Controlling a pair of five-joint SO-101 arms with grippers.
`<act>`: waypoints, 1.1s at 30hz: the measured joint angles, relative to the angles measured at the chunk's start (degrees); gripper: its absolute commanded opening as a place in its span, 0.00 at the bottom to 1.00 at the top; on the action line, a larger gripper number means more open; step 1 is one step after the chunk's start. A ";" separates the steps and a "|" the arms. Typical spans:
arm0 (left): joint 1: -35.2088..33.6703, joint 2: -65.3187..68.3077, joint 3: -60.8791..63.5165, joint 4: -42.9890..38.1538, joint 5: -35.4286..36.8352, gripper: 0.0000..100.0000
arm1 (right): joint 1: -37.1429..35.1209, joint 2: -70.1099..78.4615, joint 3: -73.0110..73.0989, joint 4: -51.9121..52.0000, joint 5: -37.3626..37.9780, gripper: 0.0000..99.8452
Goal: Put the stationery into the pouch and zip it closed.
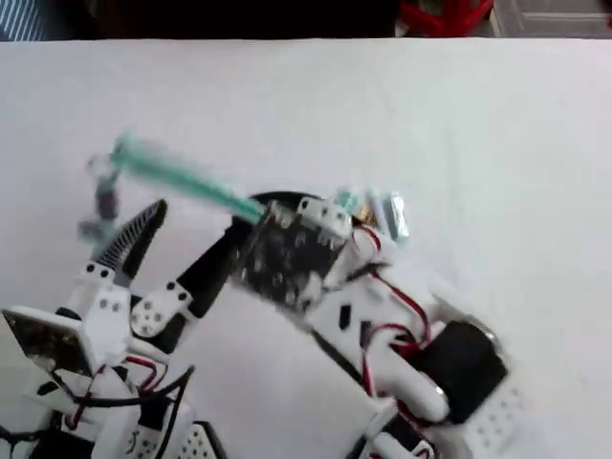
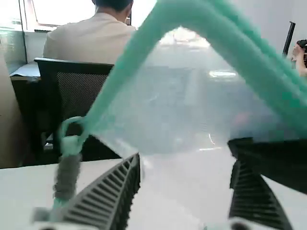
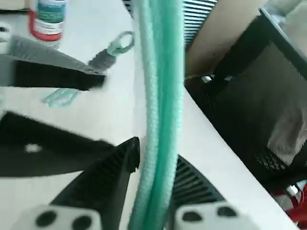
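White bench (image 1: 478, 115), pouch (image 1: 182, 177) up in the air: right gripper (image 3: 156, 160) has its fingers pinched on the teal edge, left gripper (image 2: 184, 153) has fingers spread beside the zipper pull (image 2: 67, 167). Zipping step I'd say, so left needs to grab that pull next.

Clear teal-edged pouch (image 1: 182, 180) aloft, tilted

You work on a white surface (image 1: 459, 115) in bright daylight. Beyond it you have a black mesh chair (image 2: 72, 91) in front of a lit window (image 2: 57, 9). Slatted blinds (image 3: 204, 14) noted; red object (image 1: 445, 14) past the far edge.
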 measured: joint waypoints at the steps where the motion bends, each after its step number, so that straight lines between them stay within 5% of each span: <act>1: 0.35 -0.97 -0.09 0.00 0.00 0.31 | 2.29 0.09 3.16 -3.43 -1.76 0.02; 14: 1.93 -1.05 0.26 0.62 14.68 0.31 | 7.12 1.41 30.33 -36.75 -4.57 0.02; 21: 2.20 -0.97 2.90 0.53 14.77 0.31 | 2.20 1.41 30.95 -39.82 -3.69 0.02; 27: -5.19 12.66 -0.53 -3.25 18.37 0.31 | -1.32 -8.62 35.69 -39.82 -1.93 0.02; 33: -3.69 28.92 -17.41 6.86 24.44 0.31 | -0.97 -14.42 39.03 -39.82 -1.93 0.02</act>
